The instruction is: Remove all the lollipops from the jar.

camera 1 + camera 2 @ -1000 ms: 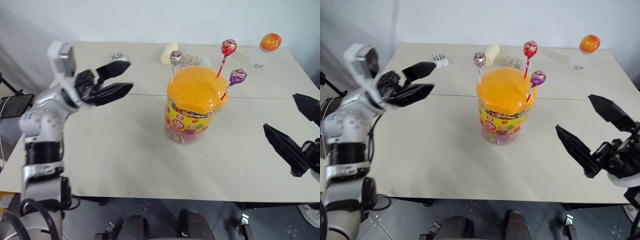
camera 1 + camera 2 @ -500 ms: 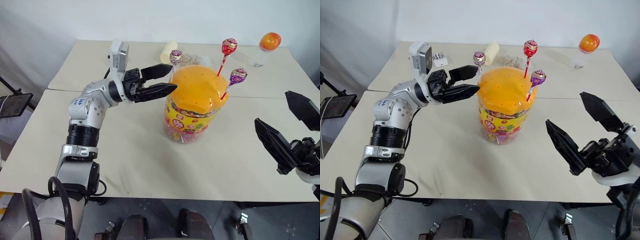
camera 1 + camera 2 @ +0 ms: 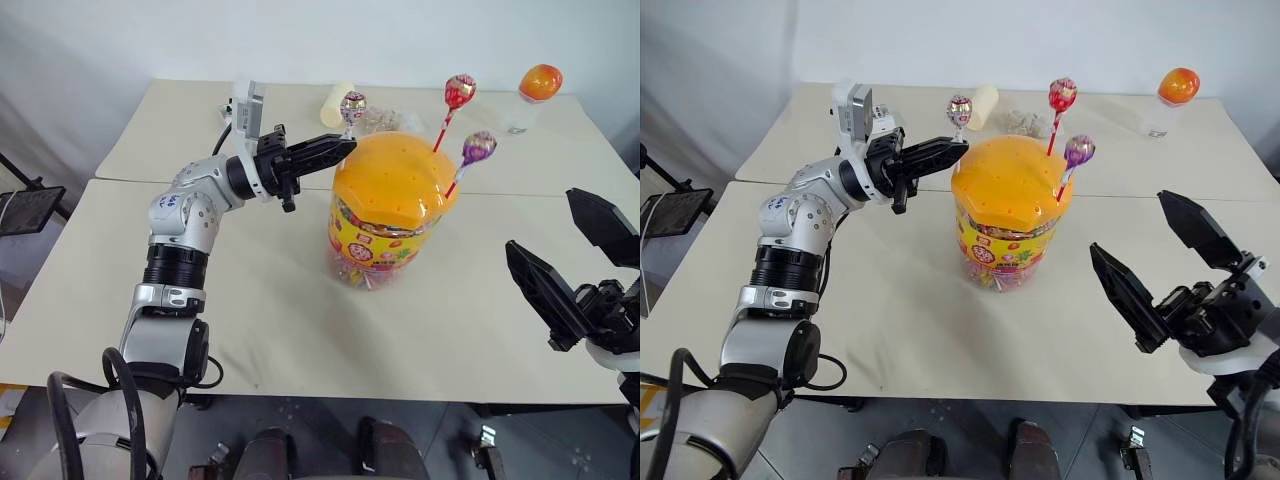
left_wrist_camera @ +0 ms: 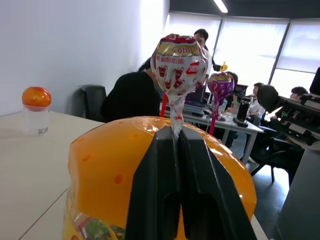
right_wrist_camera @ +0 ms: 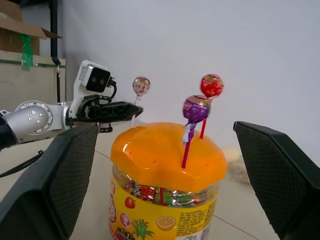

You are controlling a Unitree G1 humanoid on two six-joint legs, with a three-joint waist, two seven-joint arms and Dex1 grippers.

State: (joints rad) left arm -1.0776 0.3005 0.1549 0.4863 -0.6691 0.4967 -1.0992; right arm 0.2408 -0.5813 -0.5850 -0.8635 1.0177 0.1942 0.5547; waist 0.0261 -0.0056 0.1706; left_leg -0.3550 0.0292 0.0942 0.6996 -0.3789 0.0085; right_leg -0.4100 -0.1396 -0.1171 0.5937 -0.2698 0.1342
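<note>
Jar (image 3: 385, 235): clear glossy plastic wall, printed paper-like label, smooth glossy orange plastic lid.
Lollipops (image 4: 179, 65): shiny crinkled foil-like wrappers, thin smooth sticks.
Fingers (image 4: 172, 180): matt black plastic, smooth.
Left arm (image 3: 185, 215): silver metal-look shell, satin sheen.
Counter (image 3: 250, 310): matt beige, smooth.
Bottle (image 3: 530, 95): clear plastic, glossy orange cap.

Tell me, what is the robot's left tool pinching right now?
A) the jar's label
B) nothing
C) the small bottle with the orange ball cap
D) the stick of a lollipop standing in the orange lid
D: the left tool is shut on the lollipop stick just above the jar lid.
</note>
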